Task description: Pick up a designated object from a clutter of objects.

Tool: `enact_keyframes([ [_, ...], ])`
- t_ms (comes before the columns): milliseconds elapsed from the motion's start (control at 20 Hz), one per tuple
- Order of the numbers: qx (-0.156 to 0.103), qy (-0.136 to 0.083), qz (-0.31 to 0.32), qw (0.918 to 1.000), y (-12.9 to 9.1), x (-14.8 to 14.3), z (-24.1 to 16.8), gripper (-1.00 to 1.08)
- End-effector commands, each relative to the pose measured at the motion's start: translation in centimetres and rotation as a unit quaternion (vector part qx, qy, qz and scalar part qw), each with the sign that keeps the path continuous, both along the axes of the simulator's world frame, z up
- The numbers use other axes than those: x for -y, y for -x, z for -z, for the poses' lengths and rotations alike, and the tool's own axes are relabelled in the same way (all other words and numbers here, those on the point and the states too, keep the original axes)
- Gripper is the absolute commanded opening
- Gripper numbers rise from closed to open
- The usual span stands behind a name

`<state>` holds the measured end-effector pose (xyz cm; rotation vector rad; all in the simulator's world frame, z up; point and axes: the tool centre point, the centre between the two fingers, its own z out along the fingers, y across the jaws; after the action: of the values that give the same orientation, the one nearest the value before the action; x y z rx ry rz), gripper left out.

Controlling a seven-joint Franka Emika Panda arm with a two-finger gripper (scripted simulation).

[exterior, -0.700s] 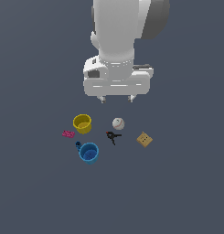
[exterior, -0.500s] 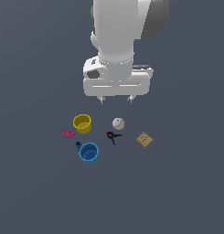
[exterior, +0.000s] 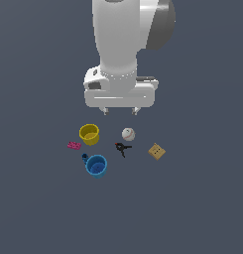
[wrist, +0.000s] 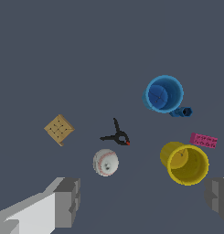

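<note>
The white baseball (exterior: 128, 134) with faint red stitching lies on the grey floor, between the yellow cup (exterior: 89, 134) and the tan square block (exterior: 156, 151). It also shows in the wrist view (wrist: 105, 162). My gripper (exterior: 120, 111) hangs above and behind the clutter, open and empty, its two fingertips spread wide. In the wrist view the fingers (wrist: 67, 201) frame the ball and the yellow cup (wrist: 185, 163). A black clamp (exterior: 123, 147) lies just in front of the ball.
A blue mug (exterior: 96, 165) stands in front of the yellow cup, and a pink flat piece (exterior: 74, 145) lies to the exterior view's left of the cup. In the wrist view: blue mug (wrist: 163, 94), clamp (wrist: 117, 135), block (wrist: 59, 129), pink piece (wrist: 204, 140).
The gripper has come down a little and shifted slightly toward the exterior view's left. The objects have not moved.
</note>
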<state>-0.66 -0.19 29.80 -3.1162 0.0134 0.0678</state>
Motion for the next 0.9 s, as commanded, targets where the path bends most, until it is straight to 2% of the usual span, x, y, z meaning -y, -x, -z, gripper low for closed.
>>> enact_keyframes([
  [0,0.0,0.0,0.0,1.0,0.0,-0.1,0.1,1.0],
  [400,0.002,0.003,0.002,1.0,0.4,-0.5,2.5,1.0],
  [850,0.008,0.009,0.008,0.9999,2.0,-1.7,8.3,1.0],
])
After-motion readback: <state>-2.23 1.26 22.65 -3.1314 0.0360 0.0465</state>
